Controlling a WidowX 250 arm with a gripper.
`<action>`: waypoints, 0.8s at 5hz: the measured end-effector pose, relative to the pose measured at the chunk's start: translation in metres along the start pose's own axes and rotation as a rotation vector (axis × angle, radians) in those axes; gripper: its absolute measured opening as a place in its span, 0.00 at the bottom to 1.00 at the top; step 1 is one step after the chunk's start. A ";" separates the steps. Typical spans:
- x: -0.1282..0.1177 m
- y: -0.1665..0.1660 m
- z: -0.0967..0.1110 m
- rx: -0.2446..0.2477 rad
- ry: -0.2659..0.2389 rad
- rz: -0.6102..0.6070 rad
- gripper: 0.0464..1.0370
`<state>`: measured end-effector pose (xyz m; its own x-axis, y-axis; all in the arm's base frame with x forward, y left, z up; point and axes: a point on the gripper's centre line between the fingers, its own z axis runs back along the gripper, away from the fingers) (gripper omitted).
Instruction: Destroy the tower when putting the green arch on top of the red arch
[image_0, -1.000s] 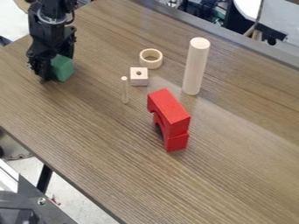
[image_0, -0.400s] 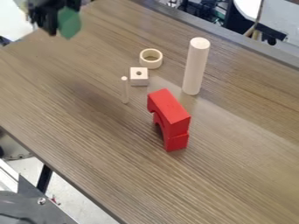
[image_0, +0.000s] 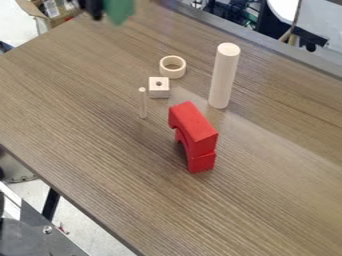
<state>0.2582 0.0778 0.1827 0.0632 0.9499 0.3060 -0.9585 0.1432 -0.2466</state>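
Note:
At the top edge, left of centre, hangs the black gripper (image_0: 100, 9), mostly cut off by the edge. It is shut on the green arch (image_0: 119, 10), held in the air over the far part of the table. The red arch (image_0: 194, 125) stands near the middle of the table, with a seam low on its near end above a lower red part (image_0: 202, 163). The gripper is well behind and to the left of the red arch, not touching it.
Behind the red arch stand a tall pale cylinder (image_0: 223, 77), a thin peg (image_0: 143, 104), a pale cube with a hole (image_0: 159, 88) and a pale ring (image_0: 173, 68). The wooden table (image_0: 87, 130) has its near edge running diagonally at lower left.
The gripper has lifted the green arch off the table at the left, then carried it up and to the right along the top edge. The red arch and pale pieces have not moved.

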 end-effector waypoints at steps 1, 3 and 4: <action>-0.030 0.006 0.001 0.041 0.037 -0.047 0.56; -0.074 0.008 0.003 0.035 0.087 -0.135 0.56; -0.092 0.006 -0.006 0.054 0.106 -0.178 0.56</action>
<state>0.2484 -0.0073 0.1475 0.2587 0.9354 0.2410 -0.9431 0.2986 -0.1465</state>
